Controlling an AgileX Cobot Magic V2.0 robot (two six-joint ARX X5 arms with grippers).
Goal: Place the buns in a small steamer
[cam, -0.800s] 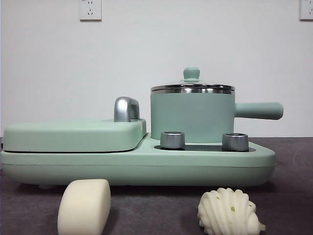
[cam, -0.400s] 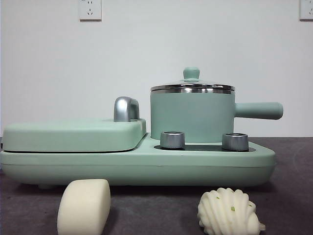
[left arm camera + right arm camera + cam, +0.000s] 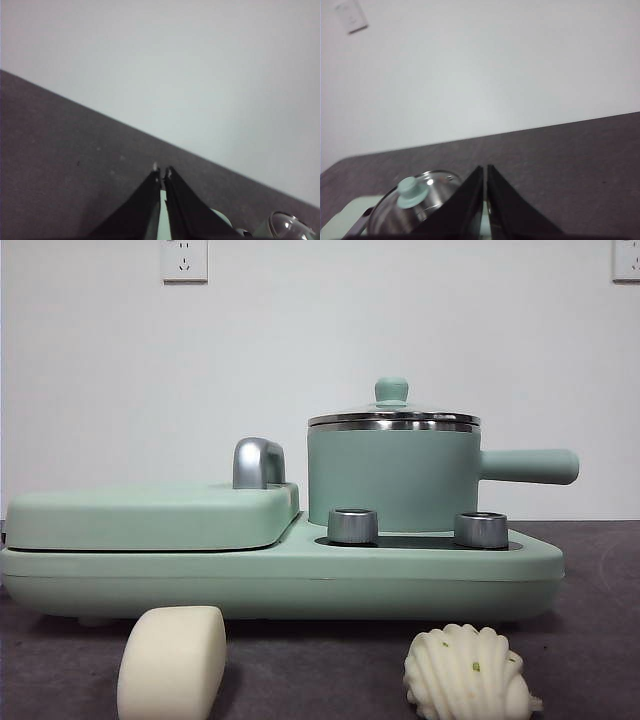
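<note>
Step in hand: none begun. You have the smooth bun [image 3: 172,662] and the ribbed bun [image 3: 467,673] on the table, before the lidded small steamer [image 3: 393,476]. Left gripper [image 3: 161,172] and right gripper [image 3: 484,169]: jaws closed, empty, above the steamer, far from both buns. Next, as I judge: lift the lid [image 3: 415,200]. Legible writing: none.
</note>
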